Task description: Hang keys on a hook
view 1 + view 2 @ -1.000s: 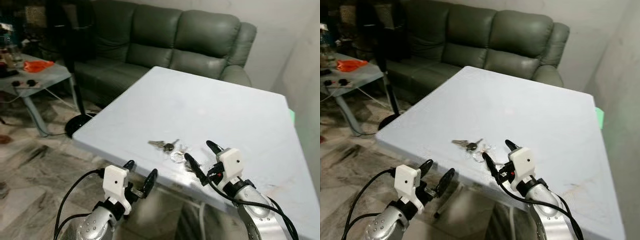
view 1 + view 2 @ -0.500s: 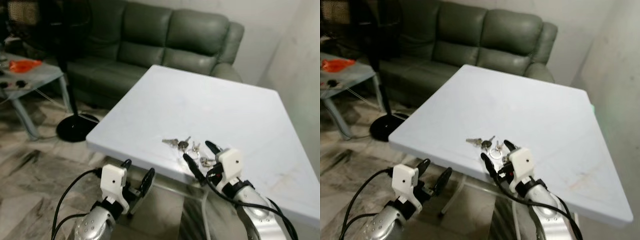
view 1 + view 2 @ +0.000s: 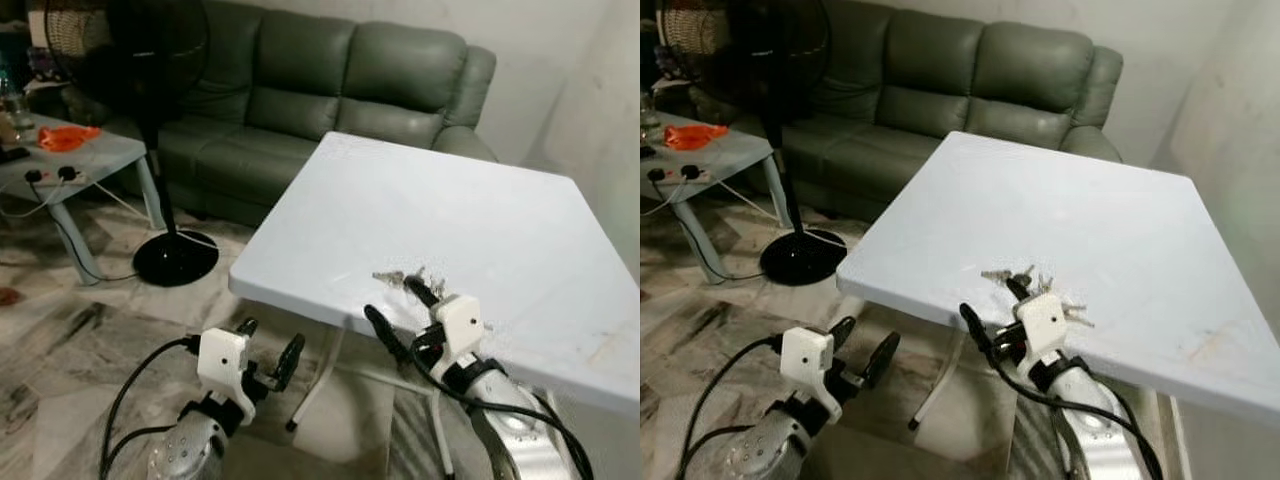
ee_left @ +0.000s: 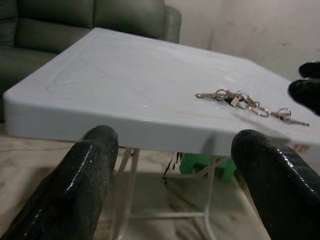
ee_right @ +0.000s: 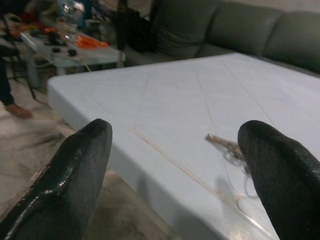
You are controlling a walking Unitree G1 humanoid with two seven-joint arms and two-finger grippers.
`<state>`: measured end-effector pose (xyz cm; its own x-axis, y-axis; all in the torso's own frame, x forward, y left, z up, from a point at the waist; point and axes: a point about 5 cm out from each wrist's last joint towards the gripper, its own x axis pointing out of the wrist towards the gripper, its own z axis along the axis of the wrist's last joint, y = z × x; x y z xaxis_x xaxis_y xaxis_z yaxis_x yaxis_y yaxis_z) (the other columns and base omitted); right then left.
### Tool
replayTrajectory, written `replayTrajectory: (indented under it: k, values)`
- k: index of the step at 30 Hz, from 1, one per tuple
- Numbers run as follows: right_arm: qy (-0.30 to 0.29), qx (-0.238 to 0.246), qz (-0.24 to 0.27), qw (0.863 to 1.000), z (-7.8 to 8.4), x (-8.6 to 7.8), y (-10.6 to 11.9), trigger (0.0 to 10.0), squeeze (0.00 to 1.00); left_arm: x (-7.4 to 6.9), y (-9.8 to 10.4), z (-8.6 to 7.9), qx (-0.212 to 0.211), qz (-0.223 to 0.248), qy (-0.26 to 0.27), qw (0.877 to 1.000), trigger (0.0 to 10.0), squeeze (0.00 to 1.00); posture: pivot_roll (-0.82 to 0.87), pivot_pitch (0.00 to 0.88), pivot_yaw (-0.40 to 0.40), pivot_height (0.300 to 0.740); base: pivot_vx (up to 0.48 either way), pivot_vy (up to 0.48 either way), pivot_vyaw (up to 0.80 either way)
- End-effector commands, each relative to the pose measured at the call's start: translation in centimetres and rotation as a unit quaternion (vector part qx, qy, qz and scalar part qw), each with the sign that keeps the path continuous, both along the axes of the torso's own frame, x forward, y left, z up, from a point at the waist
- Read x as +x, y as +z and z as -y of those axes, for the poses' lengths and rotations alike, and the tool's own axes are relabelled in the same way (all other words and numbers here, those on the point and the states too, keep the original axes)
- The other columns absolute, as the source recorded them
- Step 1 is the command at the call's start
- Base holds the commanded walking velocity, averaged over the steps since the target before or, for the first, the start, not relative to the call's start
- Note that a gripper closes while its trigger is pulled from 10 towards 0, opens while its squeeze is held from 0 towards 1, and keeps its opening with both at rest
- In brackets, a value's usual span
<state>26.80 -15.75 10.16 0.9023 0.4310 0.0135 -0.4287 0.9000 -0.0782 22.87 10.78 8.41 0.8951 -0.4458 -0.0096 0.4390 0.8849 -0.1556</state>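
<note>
A bunch of keys (image 3: pixel 404 280) on rings lies on the white table (image 3: pixel 480 200), close to its near edge. My right gripper (image 3: pixel 390 300) is open just in front of the keys. One finger is over the table edge beside them and the other hangs off the edge. In the right wrist view the keys (image 5: pixel 227 146) lie ahead between the spread fingers (image 5: pixel 85 160). My left gripper (image 3: pixel 272 335) is open, lower and to the left, off the table and above the floor. From the left wrist view I see the keys (image 4: pixel 240 99) across the tabletop.
A grey-green sofa (image 3: pixel 330 70) stands behind the table. A black standing fan (image 3: pixel 175 255) and a low side table (image 3: pixel 60 150) with small items are at the left. Marble floor lies in front. Something green (image 4: pixel 220 167) sits under the table.
The whole picture has shifted: the camera moved, so the table now sits further right. The keys lie in the same place on it. Both grippers stay open.
</note>
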Motion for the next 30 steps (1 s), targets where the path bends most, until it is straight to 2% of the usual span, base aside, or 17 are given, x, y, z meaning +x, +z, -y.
replayTrajectory:
  k: [1,5,10,30]
  values:
    - [-0.004,-0.005,0.003,1.000,0.39,0.25,0.35,10.0,0.00,0.05,0.04,-0.07,0.011,0.000,0.001,1.000,10.0,0.00,0.02,0.000,-0.072,0.740,0.000,0.000,0.00]
    - [-0.003,0.002,0.007,1.000,0.74,0.19,0.39,10.0,0.00,0.03,0.06,-0.02,0.012,0.001,-0.001,1.000,10.0,0.00,0.03,0.000,-0.073,0.740,0.000,0.000,0.00]
    - [-0.013,-0.002,-0.012,1.000,0.98,0.37,0.11,10.0,0.00,0.02,0.01,0.00,0.013,0.000,-0.002,1.000,10.0,0.00,0.02,0.000,-0.069,0.740,0.000,0.000,0.00]
    - [-0.016,-0.004,-0.019,1.000,0.95,0.54,-0.05,10.0,0.00,0.12,0.05,0.06,0.015,0.001,-0.005,1.000,10.0,0.00,0.03,0.000,-0.067,0.740,0.000,0.000,-0.74]
